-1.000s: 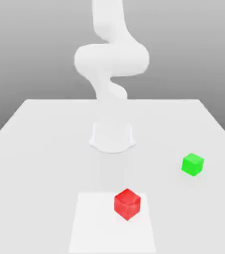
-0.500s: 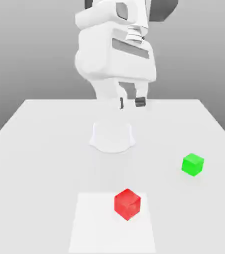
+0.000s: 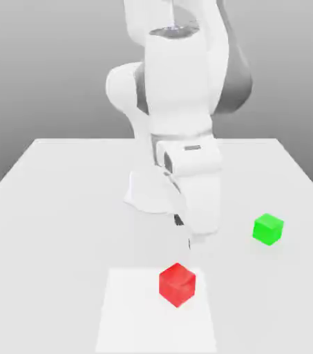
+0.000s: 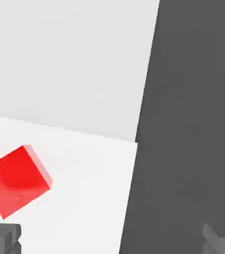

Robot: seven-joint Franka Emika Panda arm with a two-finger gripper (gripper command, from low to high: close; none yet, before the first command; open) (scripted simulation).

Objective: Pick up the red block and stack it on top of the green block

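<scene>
My pincer (image 4: pixel 112 238) is spread wide and holds nothing, its two fingertips (image 4: pixel 2 237) standing far apart so the red block (image 3: pixel 177 284) can pass between them when I come down. In the exterior view the pincer hangs just above and slightly behind the block, not touching it. The red block rests on a paler square patch (image 3: pixel 155 311) of the counter (image 3: pixel 62 207), turned a little askew to my fingers in the hand view, so I judge a wrist turn may be needed before closing. The green block (image 3: pixel 268 229) sits apart from my pincer, off to the exterior view's right on the bare counter, free on top to receive the red one. The lift has not begun.
</scene>
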